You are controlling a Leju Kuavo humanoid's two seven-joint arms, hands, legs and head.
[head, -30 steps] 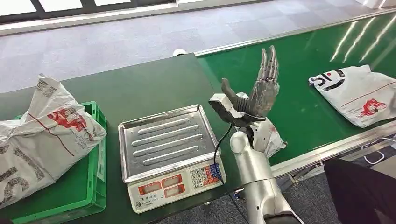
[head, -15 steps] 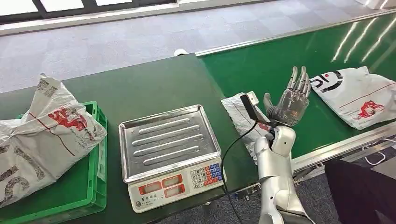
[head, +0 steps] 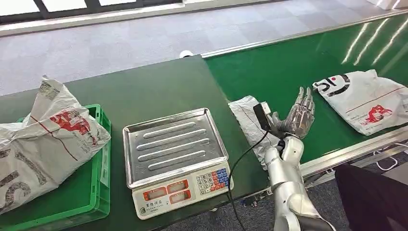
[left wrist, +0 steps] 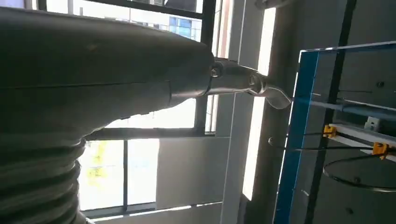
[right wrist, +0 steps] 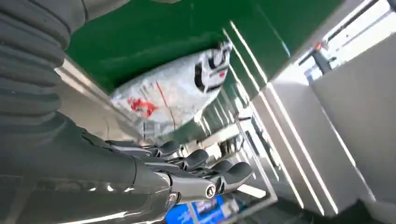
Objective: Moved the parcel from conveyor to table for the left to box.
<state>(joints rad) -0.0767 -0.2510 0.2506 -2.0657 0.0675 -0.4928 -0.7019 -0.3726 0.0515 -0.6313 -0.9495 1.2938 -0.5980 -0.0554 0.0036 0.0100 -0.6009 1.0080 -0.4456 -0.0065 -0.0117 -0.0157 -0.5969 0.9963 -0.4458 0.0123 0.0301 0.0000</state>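
Head view: small white parcel [head: 250, 122] lies flat at the near end of the green conveyor [head: 288, 72], right beside the dark tabletop [head: 154, 89] edge, partly hidden behind my right arm. Not yet on the tabletop, so I judge the transfer undone.

Right robot hand [head: 298, 115] hovers above the belt just beside that parcel, fingers straight and spread, palm empty. It touches nothing that I can see. Right wrist view confirms loose, extended fingers [right wrist: 196, 161] with no load.

Second, larger parcel [head: 368, 98] sits farther along the belt, near the right robot hand but apart from it.

Left robot hand [left wrist: 107, 74]: left wrist view shows the thumb stretched out with nothing against it; the rest I cannot tell.

On the tabletop: weighing scale [head: 175, 159] with bare steel tray; green crate [head: 91, 192] already carrying a big bagged parcel [head: 43, 144].

Remaining, by my reckoning: grasp, lift across, set down, then boxing by the left.
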